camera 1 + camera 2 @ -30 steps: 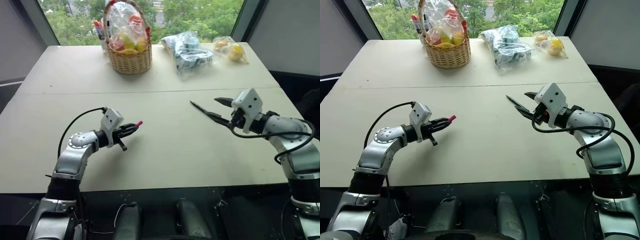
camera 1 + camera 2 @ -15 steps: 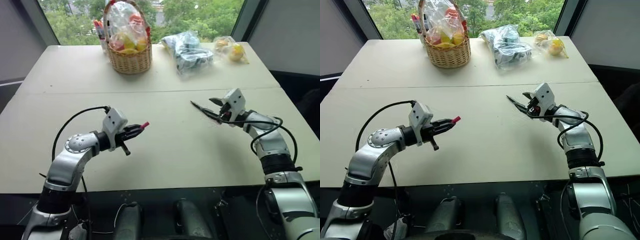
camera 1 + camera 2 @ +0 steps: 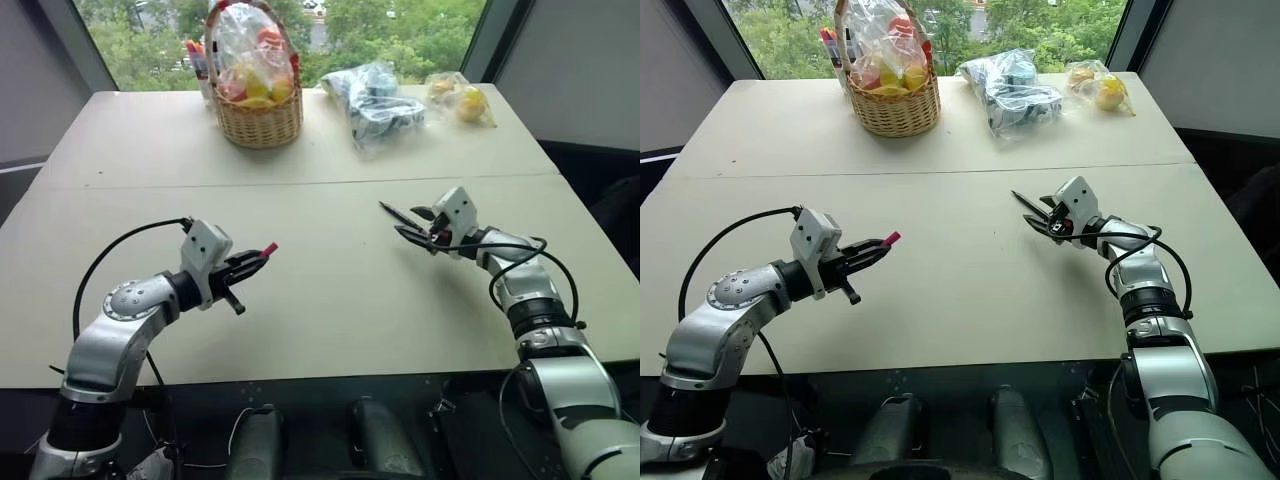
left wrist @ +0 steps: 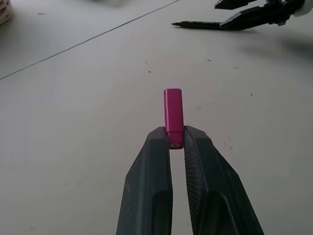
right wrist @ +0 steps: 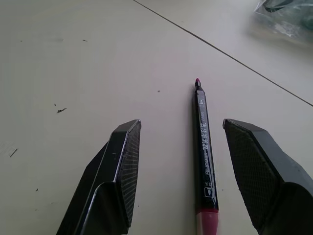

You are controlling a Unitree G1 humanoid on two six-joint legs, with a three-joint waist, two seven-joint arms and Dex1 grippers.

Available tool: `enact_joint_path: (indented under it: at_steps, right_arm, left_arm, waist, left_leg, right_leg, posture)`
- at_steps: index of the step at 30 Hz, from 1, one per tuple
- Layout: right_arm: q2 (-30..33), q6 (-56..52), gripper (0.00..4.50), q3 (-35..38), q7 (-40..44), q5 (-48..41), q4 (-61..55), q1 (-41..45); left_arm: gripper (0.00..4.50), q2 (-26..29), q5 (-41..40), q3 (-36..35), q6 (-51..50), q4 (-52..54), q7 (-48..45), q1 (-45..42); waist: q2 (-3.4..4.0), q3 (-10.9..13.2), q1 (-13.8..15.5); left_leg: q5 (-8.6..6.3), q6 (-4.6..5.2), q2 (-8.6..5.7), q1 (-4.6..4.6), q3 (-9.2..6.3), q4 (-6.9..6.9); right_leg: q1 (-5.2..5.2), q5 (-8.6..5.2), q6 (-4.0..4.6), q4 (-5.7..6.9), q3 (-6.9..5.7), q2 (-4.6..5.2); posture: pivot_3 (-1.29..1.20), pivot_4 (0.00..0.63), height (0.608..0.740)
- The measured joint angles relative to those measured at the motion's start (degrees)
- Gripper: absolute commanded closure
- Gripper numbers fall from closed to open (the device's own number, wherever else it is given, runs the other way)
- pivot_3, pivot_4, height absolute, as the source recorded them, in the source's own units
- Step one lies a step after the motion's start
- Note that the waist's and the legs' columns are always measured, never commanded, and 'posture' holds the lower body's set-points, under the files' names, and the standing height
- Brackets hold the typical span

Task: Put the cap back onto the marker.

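Two open fingers (image 5: 122,161) flank the marker (image 5: 204,152) (touching neither).

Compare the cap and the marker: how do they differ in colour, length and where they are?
The cap is pink-red; the marker is mostly black. The cap is short and stubby; the marker is long and thin. The cap is pinched in the shut left pincer above the table; the marker lies on the table between the open fingers of the right pincer. The marker's rear end shares the cap's pink.

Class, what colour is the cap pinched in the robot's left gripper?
The cap is magenta-pink, clearest in the left wrist view, pinched by the left gripper.
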State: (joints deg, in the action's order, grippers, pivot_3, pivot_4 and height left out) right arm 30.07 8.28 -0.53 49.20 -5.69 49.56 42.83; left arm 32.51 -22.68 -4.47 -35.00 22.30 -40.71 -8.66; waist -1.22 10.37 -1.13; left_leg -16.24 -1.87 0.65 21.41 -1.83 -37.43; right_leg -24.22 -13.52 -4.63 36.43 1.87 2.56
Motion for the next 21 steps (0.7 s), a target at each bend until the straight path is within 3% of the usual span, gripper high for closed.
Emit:
enact_joint_path:
  at_steps: [11, 21]
  right_arm:
    - [-0.51, -1.68, 1.72, 1.27, 1.90, -0.05, 12.08, 7.01]
    - [-0.49, -3.06, 1.72, 0.79, 1.85, 3.16, 15.72, 8.40]
  left_arm:
    - [4.49, -0.19, -0.61, -0.32, 0.01, 1.11, 2.82, 0.07]
    - [4.49, -0.21, -0.64, -0.32, 0.02, 1.11, 4.18, -0.07]
  waist:
    - [0.01, 0.00, -0.03]
    - [0.01, 0.01, -0.04]
  left_leg:
    - [0.00, 0.00, 0.00, 0.00, 0.00, 0.01]
    - [0.00, 0.00, 0.00, 0.00, 0.00, 0.01]
  right_leg:
    - [0.00, 0.00, 0.00, 0.00, 0.00, 0.00]
    - [0.00, 0.00, 0.01, 0.00, 0.00, -0.01]
  posture:
    - [0.00, 0.150, 0.740]
    - [0.00, 0.150, 0.740]
